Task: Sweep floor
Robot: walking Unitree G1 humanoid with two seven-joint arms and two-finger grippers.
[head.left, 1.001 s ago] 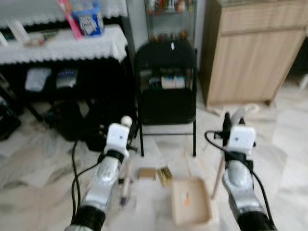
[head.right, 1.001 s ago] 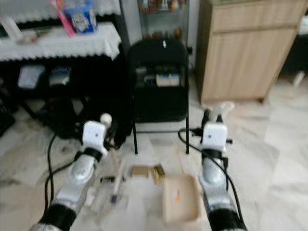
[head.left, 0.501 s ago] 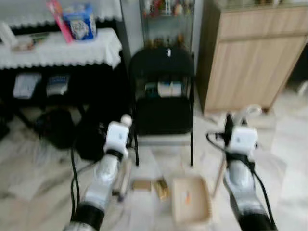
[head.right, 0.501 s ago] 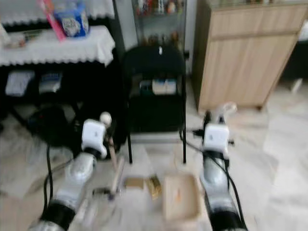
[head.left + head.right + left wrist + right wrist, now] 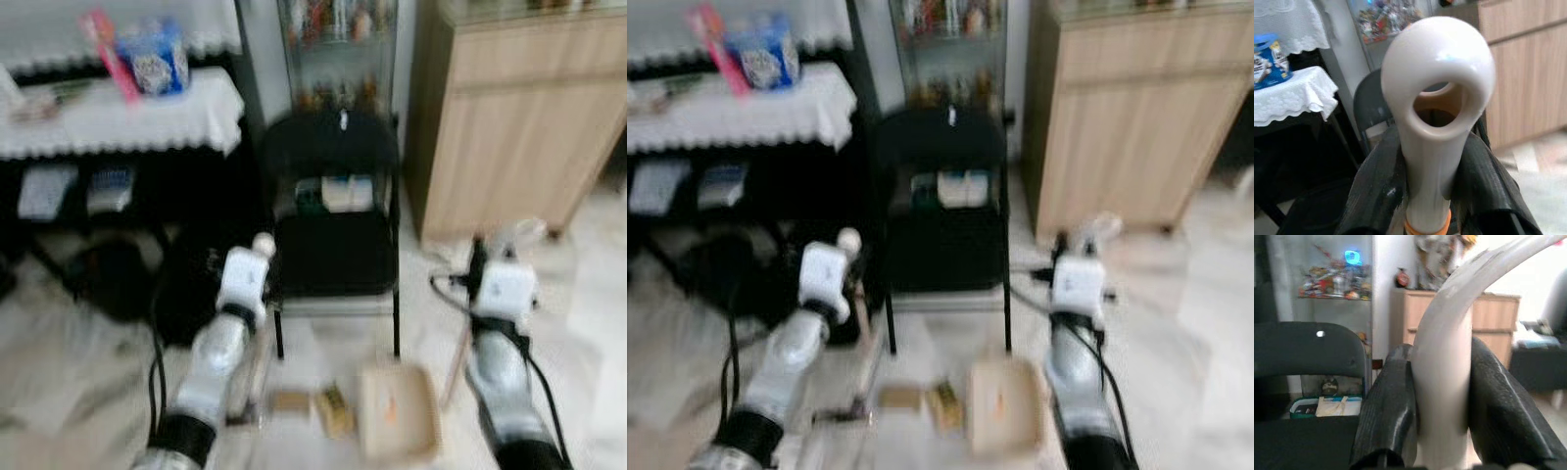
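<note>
My left gripper [image 5: 1430,161] is shut on the white broom handle [image 5: 1437,98], whose looped end sticks up past the fingers [image 5: 1376,191]. The broom's stick [image 5: 257,362] slants down to the floor beside my left arm. My right gripper [image 5: 1442,396] is shut on the curved white dustpan handle [image 5: 1449,333]. The beige dustpan [image 5: 397,423] rests on the floor between my arms, with a small orange bit inside. Two brown scraps [image 5: 291,401] [image 5: 335,409] lie just left of the pan. The eye views are blurred.
A black folding chair [image 5: 333,235] stands straight ahead with a box on its seat. A table with a white lace cloth [image 5: 118,113] is at the left, with bags under it. A wooden cabinet [image 5: 519,117] is at the right. The floor is pale marble.
The whole picture has shifted and blurred, so the camera moved; chair and scraps sit lower in view. Both grippers keep their hold on the handles.
</note>
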